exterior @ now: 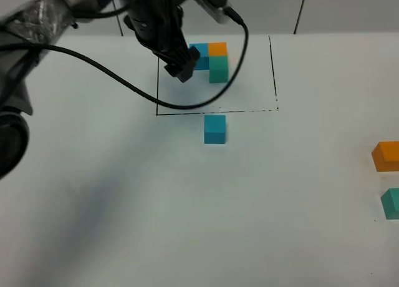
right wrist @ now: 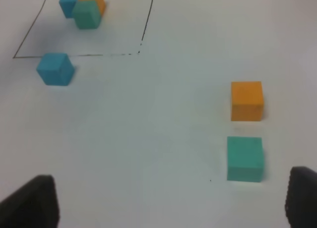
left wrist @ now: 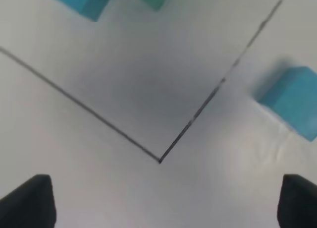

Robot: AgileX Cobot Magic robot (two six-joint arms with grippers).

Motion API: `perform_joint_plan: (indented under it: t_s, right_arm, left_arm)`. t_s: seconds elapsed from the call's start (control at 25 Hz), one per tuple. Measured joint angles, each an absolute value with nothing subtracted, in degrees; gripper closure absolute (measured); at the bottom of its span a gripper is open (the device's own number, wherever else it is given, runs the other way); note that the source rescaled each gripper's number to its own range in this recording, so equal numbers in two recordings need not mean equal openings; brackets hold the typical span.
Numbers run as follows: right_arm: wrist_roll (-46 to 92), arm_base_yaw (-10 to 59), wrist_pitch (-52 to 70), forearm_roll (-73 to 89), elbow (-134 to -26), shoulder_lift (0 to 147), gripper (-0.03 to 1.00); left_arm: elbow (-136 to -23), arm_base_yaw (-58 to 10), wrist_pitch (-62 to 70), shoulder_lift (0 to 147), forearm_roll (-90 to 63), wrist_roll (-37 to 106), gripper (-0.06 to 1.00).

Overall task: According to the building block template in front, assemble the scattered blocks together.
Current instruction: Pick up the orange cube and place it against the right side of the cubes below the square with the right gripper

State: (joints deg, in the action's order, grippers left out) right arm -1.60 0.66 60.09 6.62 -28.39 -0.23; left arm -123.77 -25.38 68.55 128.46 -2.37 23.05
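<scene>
Obs: small matte orange cube (right wrist: 246, 100) lies just before spread, empty right gripper (right wrist: 166, 200); left gripper (exterior: 180, 69), also spread, is well apart.

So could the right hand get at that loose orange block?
Probably yes. The right hand is open and empty, nothing covers the orange block, and the teal-green block nearer the hand stands apart from it, so coming from above looks clear.

A plain white table (exterior: 299, 237) fills nearly all I can see, matte and evenly lit, with a soft grey shadow (exterior: 93, 206) spread over its left side. Behind its far edge stands a pale grey wall (exterior: 349, 9) of flat panels, split by thin dark upright seams (exterior: 301, 9).
</scene>
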Motion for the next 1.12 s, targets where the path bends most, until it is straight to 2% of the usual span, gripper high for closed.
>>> perform_joint_plan:
  t_s: [0.32,0.52,0.76,1.12]
  right_arm:
    - [-1.8,0.7,60.1,6.6,-28.4,-0.2,0.14]
    - [-2.0,0.7,60.1,6.6,-28.4,-0.2,0.16]
    - [-2.0,0.7,60.1,6.6,-28.4,-0.2,0.18]
    - [-2.0,0.7,60.1,6.6,-28.4,-0.2,0.22]
  left_arm:
    - [-103.9,-13.9,67.8,112.4,-2.9,20.3,0.05]
    - [-87.6,-8.1,59.6,95.6,-2.9,16.9,0.05]
    - [-69.9,-7.2,53.8,72.2,-3.1,12.0,0.05]
    - [-50.8,-7.2,57.4,40.4,1.0,-1.0,0.08]
